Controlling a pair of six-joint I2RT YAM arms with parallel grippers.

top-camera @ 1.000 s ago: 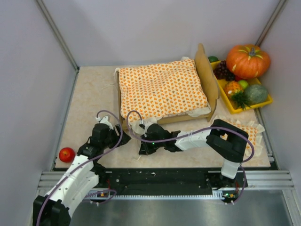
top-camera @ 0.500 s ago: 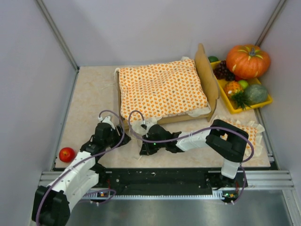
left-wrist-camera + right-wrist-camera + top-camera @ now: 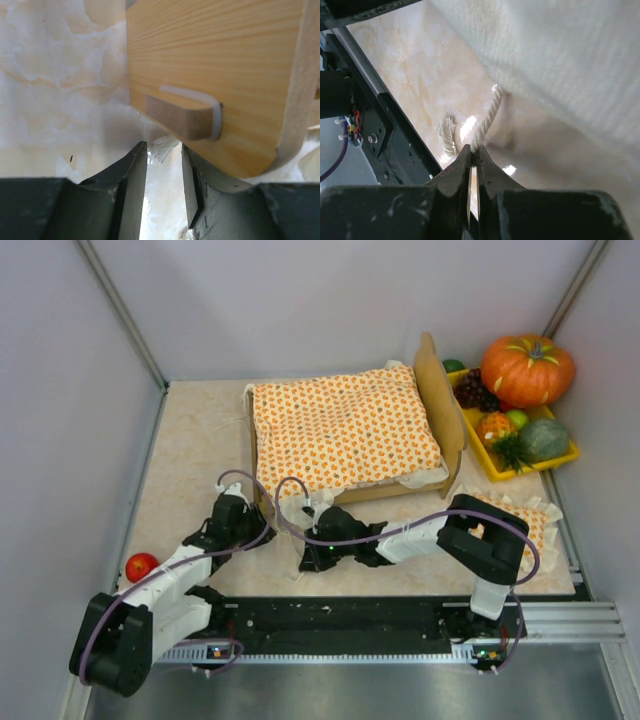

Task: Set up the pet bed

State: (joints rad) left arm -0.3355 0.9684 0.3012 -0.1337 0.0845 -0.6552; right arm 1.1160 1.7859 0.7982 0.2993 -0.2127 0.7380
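The pet bed (image 3: 438, 400) is sitting in the middle of the table (image 3: 190, 450), closer to the back edge. Its tall headboard is standing up on the side facing the right edge. An orange-dotted bedspread (image 3: 340, 430) is lying over it, covering nearly the whole top. A small pillow (image 3: 520, 522) is waiting by the right edge, well apart from the bed, so I think it is not placed yet.

The right gripper (image 3: 473, 149) is reaching low along the bed's front side. It is pinching a thin white cord (image 3: 487, 117) tight between its fingers. The cord is hanging down from the white cloth (image 3: 560, 60) above it. I think the gripper is holding the cord there so that it can pull the cloth straight.

The left gripper (image 3: 164, 150) is sitting low at the bed's front left corner, just under the wood side and a little wooden block (image 3: 180, 116). Its jaws are standing a bit apart. Something thin and wispy is showing between them, but I cannot tell what it is or whether it is held. It may be there to steady that corner.
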